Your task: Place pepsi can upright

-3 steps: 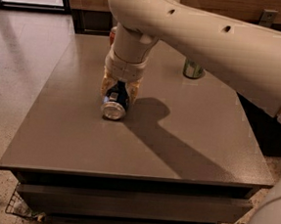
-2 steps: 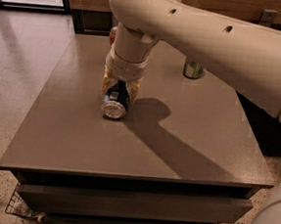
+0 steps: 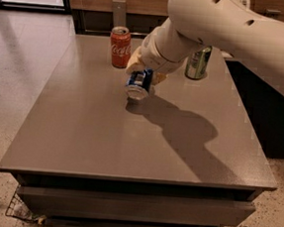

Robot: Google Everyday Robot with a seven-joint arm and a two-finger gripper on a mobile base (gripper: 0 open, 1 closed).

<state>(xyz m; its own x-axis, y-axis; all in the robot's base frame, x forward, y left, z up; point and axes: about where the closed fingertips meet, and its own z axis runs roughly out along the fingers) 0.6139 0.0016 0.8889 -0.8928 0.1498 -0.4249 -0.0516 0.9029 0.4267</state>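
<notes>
The pepsi can is dark blue with a silver end facing me. It is tilted, lifted a little above the grey table. My gripper is shut on the pepsi can, its yellowish fingers on either side of the can. The white arm reaches in from the upper right and hides the can's far end.
A red Coca-Cola can stands upright at the back of the table, left of the gripper. A green can stands upright at the back right, partly behind the arm. The arm's shadow falls on the table's middle right. Floor lies around the table.
The arm has swung so the red can now shows. The pepsi can has been lifted and tipped up from lying on the table.
</notes>
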